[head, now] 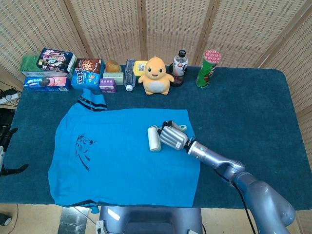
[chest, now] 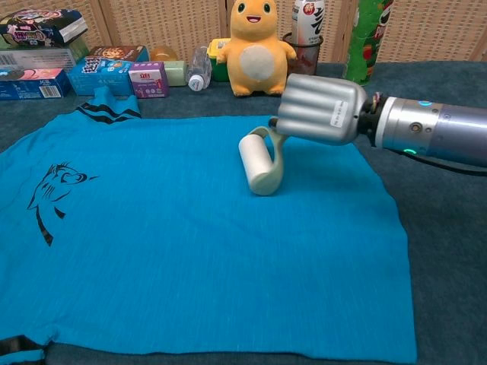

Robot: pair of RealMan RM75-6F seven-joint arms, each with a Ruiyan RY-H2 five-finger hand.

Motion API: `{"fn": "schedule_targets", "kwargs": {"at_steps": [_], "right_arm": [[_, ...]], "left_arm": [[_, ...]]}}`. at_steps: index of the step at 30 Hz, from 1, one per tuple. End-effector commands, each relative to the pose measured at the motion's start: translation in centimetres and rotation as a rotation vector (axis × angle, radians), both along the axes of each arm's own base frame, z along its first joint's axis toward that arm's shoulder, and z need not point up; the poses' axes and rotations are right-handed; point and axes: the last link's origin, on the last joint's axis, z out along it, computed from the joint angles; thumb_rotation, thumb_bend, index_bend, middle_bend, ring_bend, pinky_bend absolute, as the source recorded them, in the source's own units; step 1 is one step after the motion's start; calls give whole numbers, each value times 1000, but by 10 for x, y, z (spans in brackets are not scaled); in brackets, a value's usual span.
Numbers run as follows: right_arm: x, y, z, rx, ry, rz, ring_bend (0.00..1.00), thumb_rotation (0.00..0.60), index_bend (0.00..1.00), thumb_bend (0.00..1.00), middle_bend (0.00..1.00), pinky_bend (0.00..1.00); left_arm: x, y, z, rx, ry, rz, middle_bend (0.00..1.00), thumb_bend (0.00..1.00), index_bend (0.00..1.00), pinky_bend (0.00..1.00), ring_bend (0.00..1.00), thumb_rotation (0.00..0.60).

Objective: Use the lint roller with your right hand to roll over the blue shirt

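The white cylindrical lint roller (chest: 259,164) with its curved cream plastic handle is held by the right hand (chest: 319,110), whose ribbed silver fingers are curled around the handle. The roller's drum is set on the flat blue knit shirt (chest: 190,243), on the part of the shirt nearest the yellow plush toy (chest: 257,47). Rolling is judged to be under way. Most of the cloth, from the roller out to the black printed motif (chest: 55,190) and down to the hem farthest from the plush toy, appears to be left to cover, though worked cloth cannot be told from unworked cloth.

The shirt is spread smooth, with a fine heathered weave and a dark striped collar (chest: 106,112). It is laid on a dark blue, carpet-like table cover (head: 243,105). Beside the plush toy, along the table's far edge, glossy cardboard snack boxes (head: 87,73), a clear plastic bottle (head: 129,74), a dark drink bottle (head: 180,66) and a tall green snack tube (head: 208,67) are lined up. The left hand is partly shown at the left edge of the head view.
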Motion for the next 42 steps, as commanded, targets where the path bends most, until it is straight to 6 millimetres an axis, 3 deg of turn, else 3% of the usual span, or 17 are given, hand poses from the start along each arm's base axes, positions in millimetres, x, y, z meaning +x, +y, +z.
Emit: {"fn": "schedule_targets", "kwargs": {"at_steps": [1, 8, 15, 42], "right_arm": [[-14, -1, 9, -18, 13, -6, 672, 600, 505, 1000, 708, 985], [-39, 0, 27, -79, -6, -15, 673, 600, 505, 1000, 708, 985], [-43, 4, 25, -90, -7, -4, 673, 600, 505, 1000, 708, 987], [32, 65, -42, -7, -52, 190, 676, 600, 505, 1000, 708, 989]], "left_arm": [[0, 0, 0, 0, -1, 0, 0, 177, 0, 102, 0, 600], [1, 0, -2, -13, -2, -1, 0, 175, 0, 102, 0, 600], [3, -2, -4, -17, -4, -9, 0, 175, 0, 103, 0, 600], [2, -4, 3, -12, -28, -17, 0, 175, 0, 103, 0, 600]]}}
